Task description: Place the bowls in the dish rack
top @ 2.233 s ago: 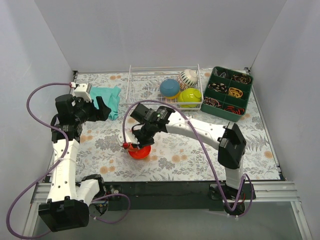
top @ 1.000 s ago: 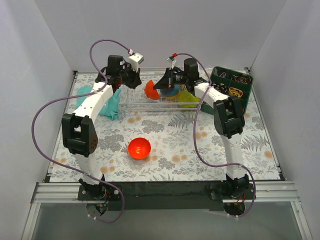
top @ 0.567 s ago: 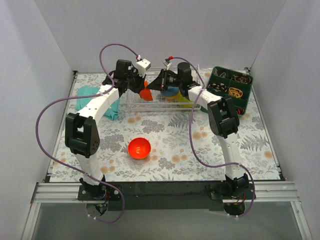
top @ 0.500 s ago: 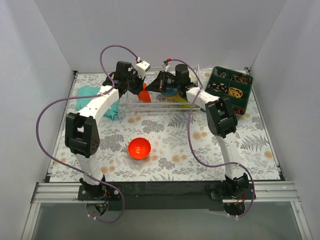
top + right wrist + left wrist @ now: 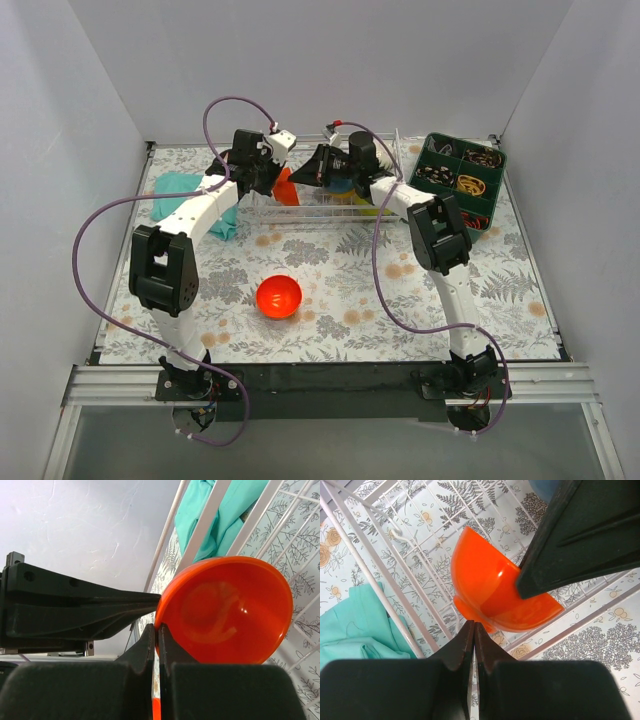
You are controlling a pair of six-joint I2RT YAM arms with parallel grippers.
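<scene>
Right pincer [image 5: 156, 630] is clamped narrow on the rim of the orange bowl [image 5: 230, 610], one finger inside the rim and one outside. The bowl stands tilted on edge, its mouth facing back along this pincer and its foot pointing away toward the other arm.

Left pincer [image 5: 473, 626] comes in from the opposite side, its fingers closed to a thin slit. The tips sit right at the bowl's foot ring. Cannot tell if they pinch the foot or only touch it. The bowl is between the two pincers, which point at each other.

Directly under both pincers is the white wire dish rack [image 5: 310, 205]. The orange bowl is inside its left end, low over the floor wires. Cannot tell if it rests on them.

Just beyond the rack wall on the left pincer's side, a teal cloth [image 5: 355, 625] lies bunched on the bench [image 5: 400, 290].

Under the right arm, further along the rack, part of a blue bowl [image 5: 338, 184] shows, mostly hidden.

Well apart from both pincers, toward the arm bases, a red bowl [image 5: 279, 296] sits upright on the floral bench, outside the rack.

Past the rack's far end from the pincers sits a dark green tray [image 5: 452, 180] of small items.
</scene>
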